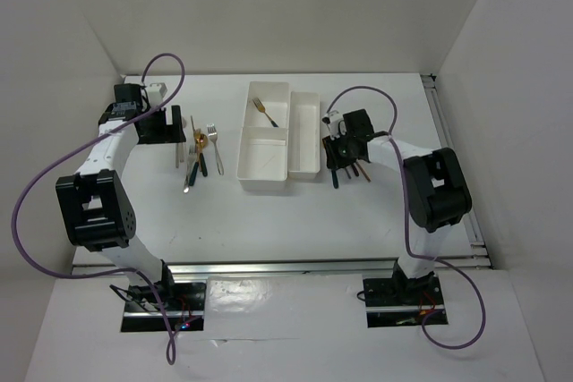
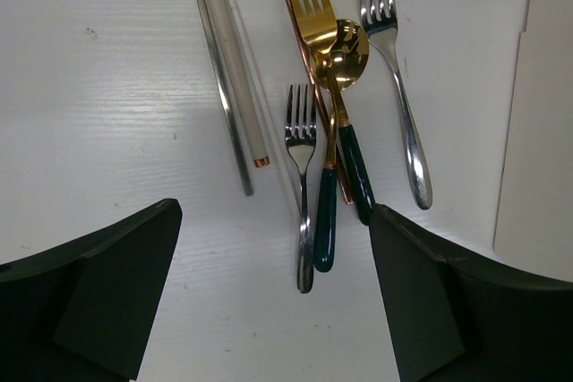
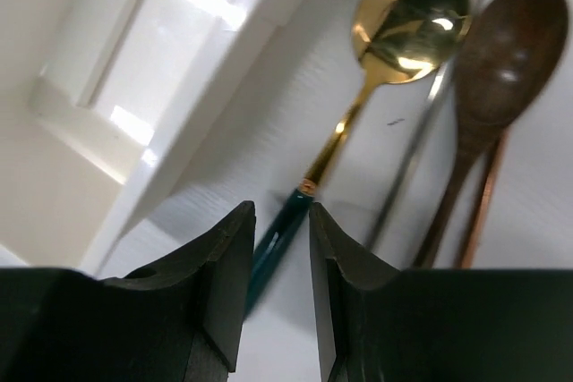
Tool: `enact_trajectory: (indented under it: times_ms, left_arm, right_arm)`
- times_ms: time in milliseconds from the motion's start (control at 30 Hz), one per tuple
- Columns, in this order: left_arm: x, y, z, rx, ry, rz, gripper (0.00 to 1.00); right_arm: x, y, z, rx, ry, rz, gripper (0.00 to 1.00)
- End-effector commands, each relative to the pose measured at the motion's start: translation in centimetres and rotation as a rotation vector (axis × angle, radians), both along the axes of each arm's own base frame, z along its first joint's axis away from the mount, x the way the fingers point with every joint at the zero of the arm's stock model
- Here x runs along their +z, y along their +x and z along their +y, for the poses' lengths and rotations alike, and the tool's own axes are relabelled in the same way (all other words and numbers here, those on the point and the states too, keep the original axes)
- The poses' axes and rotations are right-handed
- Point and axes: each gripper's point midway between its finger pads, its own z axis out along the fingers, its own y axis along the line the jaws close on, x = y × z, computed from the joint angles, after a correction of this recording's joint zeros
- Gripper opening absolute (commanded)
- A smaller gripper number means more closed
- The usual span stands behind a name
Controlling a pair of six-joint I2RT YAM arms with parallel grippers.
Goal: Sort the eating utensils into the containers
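Observation:
The containers are one white tray (image 1: 262, 160) at mid-table, and a gold fork (image 1: 265, 112) lies in its far square bin. Left of it lies a pile of eating utensils (image 1: 201, 154). My left gripper (image 2: 273, 221) hangs open just short of their handles: a small silver fork (image 2: 303, 145), a gold fork (image 2: 313, 15), a gold spoon (image 2: 345, 42), a larger silver fork (image 2: 398, 87) and chopsticks (image 2: 224, 105). Right of the tray, my right gripper (image 3: 282, 212) stands narrowly open astride the teal handle of a gold spoon (image 3: 412, 15). A brown spoon (image 3: 506, 51) and thin chopsticks (image 3: 421, 140) lie beside it.
The tray's long narrow bin (image 1: 304, 136) lies close to the right gripper, its white wall (image 3: 206, 69) just left of the fingers. In the left wrist view the tray edge (image 2: 537, 131) shows at the far right. White walls enclose the table on three sides.

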Motion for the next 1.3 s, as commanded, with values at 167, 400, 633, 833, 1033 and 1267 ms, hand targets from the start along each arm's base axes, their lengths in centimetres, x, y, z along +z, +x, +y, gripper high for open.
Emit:
enact_trajectory:
  times_ms: [167,400,633,833,1033,1267]
  left_arm:
    - [2.4,0.8,0.4,-0.005,0.037,-0.072,1.00]
    - [2.8,1.2,0.7,-0.006,0.052,-0.081,1.00]
    - [3.2,2.3,0.9,-0.006,0.055,-0.100,1.00]
    - [2.5,2.0,0.6,-0.013,0.044,-0.084,1.00]
    - [1.7,1.3,0.3,0.021,0.015,-0.074,1.00]
    - [1.7,0.1,0.6,0.050,0.036,-0.092,1.00]
  right_arm:
    - [-2.3,-2.5,0.8,-0.015,-0.127,0.038,0.39]
    - [-4.0,-3.1,-1.4,-0.080,-0.243,0.054,0.37]
    - [-4.6,-4.5,-2.7,-0.129,-0.255,0.107,0.00]
    - [5.3,1.5,-3.8,-0.241,-0.094,-0.134,0.00]
    - [16.3,6.1,-1.5,-0.329,0.160,-0.291,0.00]
    - [20.7,3.7,10.8,-0.115,0.547,-0.177,0.00]
